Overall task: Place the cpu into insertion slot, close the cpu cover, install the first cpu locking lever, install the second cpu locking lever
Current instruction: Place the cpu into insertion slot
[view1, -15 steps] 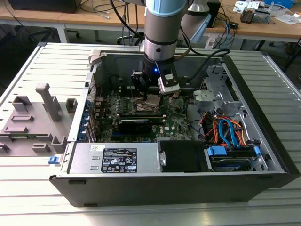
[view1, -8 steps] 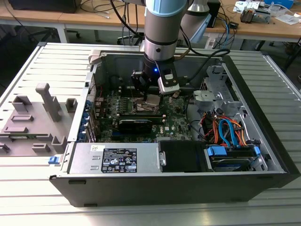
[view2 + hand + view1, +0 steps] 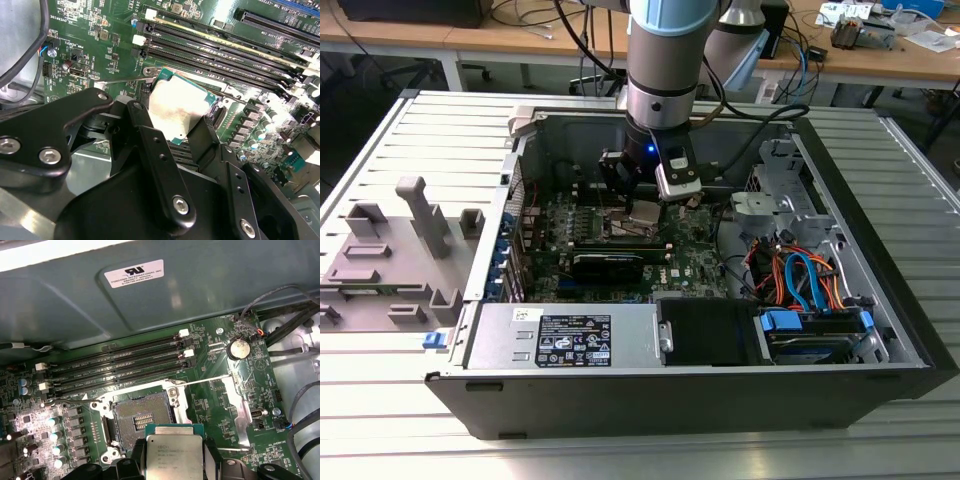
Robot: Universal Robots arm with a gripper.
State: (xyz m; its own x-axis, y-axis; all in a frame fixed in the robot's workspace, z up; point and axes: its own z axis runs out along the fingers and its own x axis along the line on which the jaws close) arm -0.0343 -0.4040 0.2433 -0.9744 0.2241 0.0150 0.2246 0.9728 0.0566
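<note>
Slatted grey counter (image 3: 380, 130) carrying an open computer case (image 3: 700, 400); in the exterior view a grey fixture (image 3: 390, 250) lies at nine o'clock of the case. Nearest, the power supply (image 3: 565, 335) lines the case's front wall; at its twelve o'clock the gripper (image 3: 642, 205) hangs over the green motherboard (image 3: 690, 255). In the second wrist view the fingers (image 3: 150, 145) grip opposite edges of the cpu (image 3: 177, 110), silvery top uppermost. In the first wrist view the cpu is just beside the insertion slot (image 3: 142, 415), whose contact field lies bare. Memory slots (image 3: 120, 365) run beyond it; wooden desks (image 3: 900, 60) stand farthest back.
</note>
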